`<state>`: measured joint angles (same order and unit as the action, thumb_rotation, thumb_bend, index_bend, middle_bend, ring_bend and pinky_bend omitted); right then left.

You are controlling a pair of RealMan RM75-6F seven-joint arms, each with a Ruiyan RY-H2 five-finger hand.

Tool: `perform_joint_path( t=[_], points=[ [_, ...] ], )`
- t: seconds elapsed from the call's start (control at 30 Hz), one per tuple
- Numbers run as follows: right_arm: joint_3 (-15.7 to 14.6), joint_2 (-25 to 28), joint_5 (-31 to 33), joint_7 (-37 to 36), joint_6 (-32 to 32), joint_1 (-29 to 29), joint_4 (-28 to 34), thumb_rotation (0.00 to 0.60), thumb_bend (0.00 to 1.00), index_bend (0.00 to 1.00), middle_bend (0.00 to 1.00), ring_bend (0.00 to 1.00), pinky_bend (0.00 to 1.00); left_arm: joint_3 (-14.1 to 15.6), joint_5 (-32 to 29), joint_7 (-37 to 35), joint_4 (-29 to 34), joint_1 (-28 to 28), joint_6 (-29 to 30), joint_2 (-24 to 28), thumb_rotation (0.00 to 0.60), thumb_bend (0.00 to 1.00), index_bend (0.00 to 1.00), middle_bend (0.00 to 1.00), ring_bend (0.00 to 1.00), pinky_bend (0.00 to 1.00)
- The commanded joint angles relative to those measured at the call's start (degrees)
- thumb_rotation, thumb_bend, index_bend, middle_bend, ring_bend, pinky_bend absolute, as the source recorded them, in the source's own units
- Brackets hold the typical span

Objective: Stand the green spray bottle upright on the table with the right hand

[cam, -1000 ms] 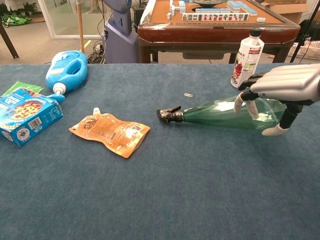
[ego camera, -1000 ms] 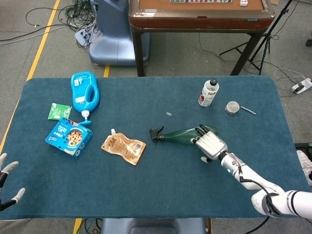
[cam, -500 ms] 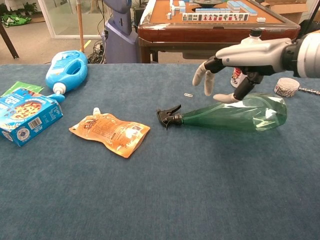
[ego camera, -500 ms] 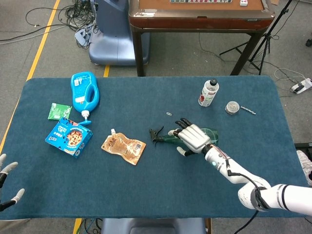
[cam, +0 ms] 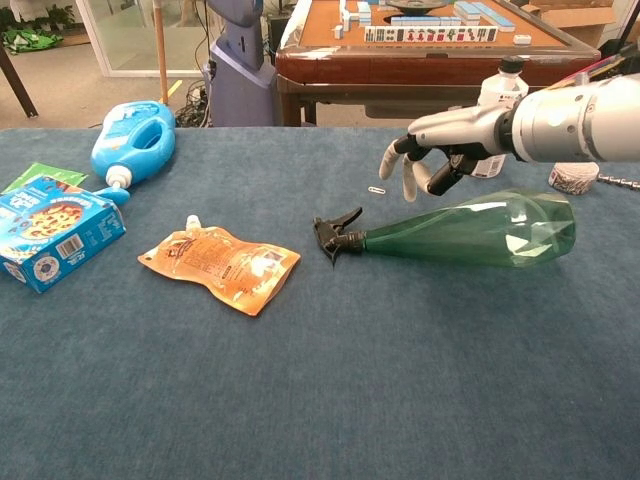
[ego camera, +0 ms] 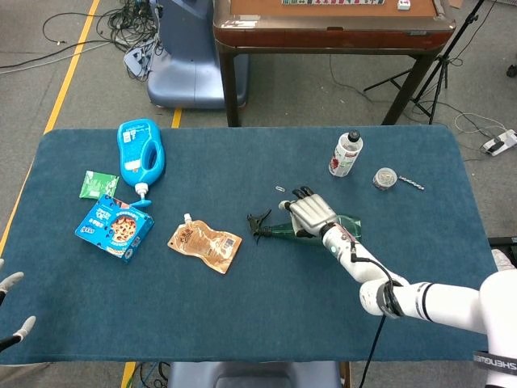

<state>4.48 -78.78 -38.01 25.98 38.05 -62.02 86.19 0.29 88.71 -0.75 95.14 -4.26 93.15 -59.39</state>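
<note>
The green spray bottle [cam: 480, 230] lies on its side on the blue table, with its black nozzle [cam: 335, 235] pointing left and its base to the right. My right hand [cam: 432, 158] hovers just above and behind the bottle's neck end, its fingers hanging down and holding nothing. In the head view the right hand [ego camera: 309, 214] covers the middle of the bottle [ego camera: 279, 233]. Only the fingertips of my left hand [ego camera: 14, 307] show, spread apart, at the table's near left edge.
A blue detergent jug [ego camera: 141, 149], a green packet [ego camera: 98, 184] and a blue cookie box [ego camera: 113, 228] lie at the left. An orange pouch [ego camera: 204, 245] sits left of the nozzle. A white bottle [ego camera: 346, 153] and a tape roll [ego camera: 385, 179] stand at the back right.
My right hand has let go of the bottle's wide end and moved left along it to the neck. The bottle has shifted slightly, its trigger now tipped up.
</note>
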Motion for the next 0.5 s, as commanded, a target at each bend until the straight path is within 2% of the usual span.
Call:
perform_joint_path(
  t=[0.03, 0.27, 0.5],
  points=[
    [-1.0, -1.6, 3.2, -0.3, -1.8, -1.1, -2.4, 0.468, 0.89, 0.20, 0.35, 0.04, 0.00, 0.1, 0.1, 0.0, -0.1, 0.0, -0.1, -0.1, 0.600, 0.26, 0.19, 0.01, 0.04, 0.04],
    [-1.7, -2.8, 4.0, -1.5, -3.9, -2.3, -3.8, 0.467, 0.89, 0.20, 0.36, 0.04, 0.00, -0.1, -0.1, 0.3, 0.2, 0.1, -0.3, 0.0, 0.600, 0.26, 0.19, 0.01, 0.04, 0.04],
    [-1.5, -1.9, 0.5, -4.0, -5.5, -2.4, 0.5, 0.468, 0.89, 0.20, 0.38, 0.04, 0.00, -0.1, -0.5, 0.3, 0.2, -0.1, -0.2, 0.1, 0.600, 0.26, 0.19, 0.01, 0.04, 0.04]
  ],
)
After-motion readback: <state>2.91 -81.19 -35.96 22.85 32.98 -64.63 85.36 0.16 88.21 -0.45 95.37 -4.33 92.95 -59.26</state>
